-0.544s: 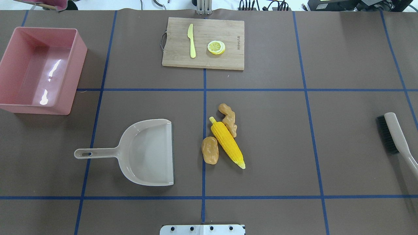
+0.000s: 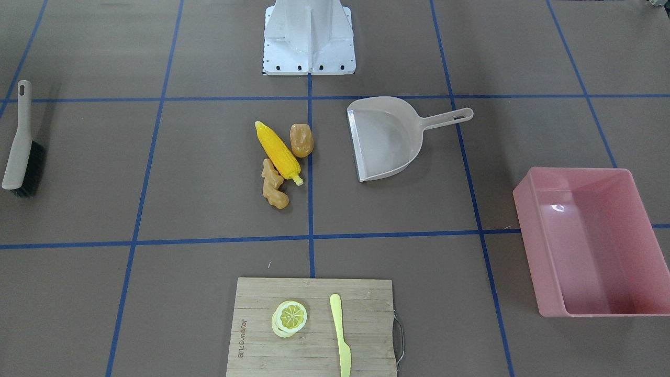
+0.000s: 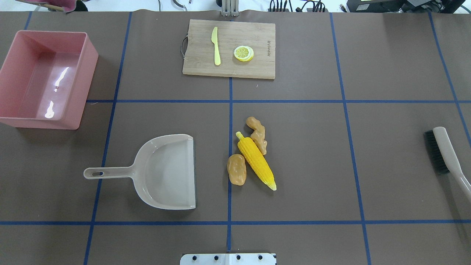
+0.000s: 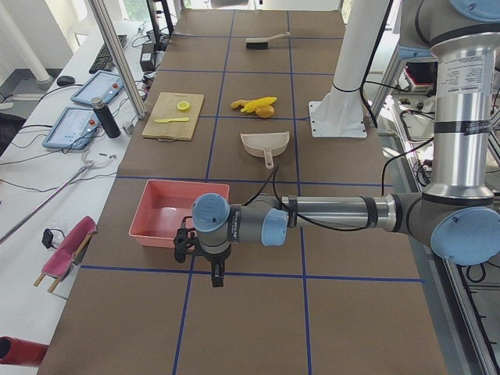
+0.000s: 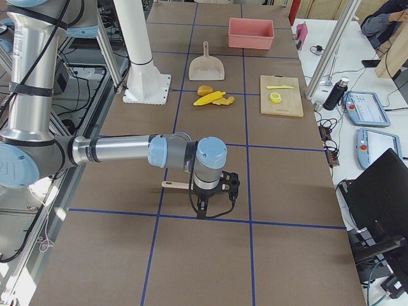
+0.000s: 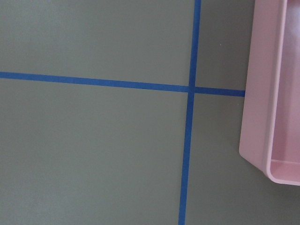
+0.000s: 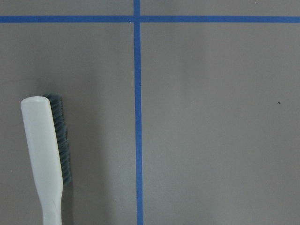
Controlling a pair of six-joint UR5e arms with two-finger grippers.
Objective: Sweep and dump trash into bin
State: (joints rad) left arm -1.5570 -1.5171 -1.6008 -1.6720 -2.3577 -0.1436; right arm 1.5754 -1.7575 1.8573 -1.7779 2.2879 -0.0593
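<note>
Trash: three plastic toy foods, namely a corn cob, a potato and a ginger root, lying in a close cluster on the table near its middle, with the cob between the other two and touching or nearly touching both. Dustpan: flat on the table, open mouth facing the cluster, a bare gap between them, handle pointing toward the robot's left. Bin: pink tub, upright and holding nothing, well apart from the dustpan at the far left. Brush: flat at the table's right end. Cutting board with lemon slice and knife: far side, not part of the job. Left gripper: hangs low beyond the bin's end; whether its fingers are spread or clenched cannot be told. Right gripper: low, just beside the brush handle, finger state likewise impossible to tell. Status, as judged: nothing swept, neither tool grasped. Hazards: the rounded potato and the cob may roll sideways off the bristles; an unheld dustpan may slide when items strike its lip; a hasty tilt over the bin could spill a piece outside its walls.
</note>
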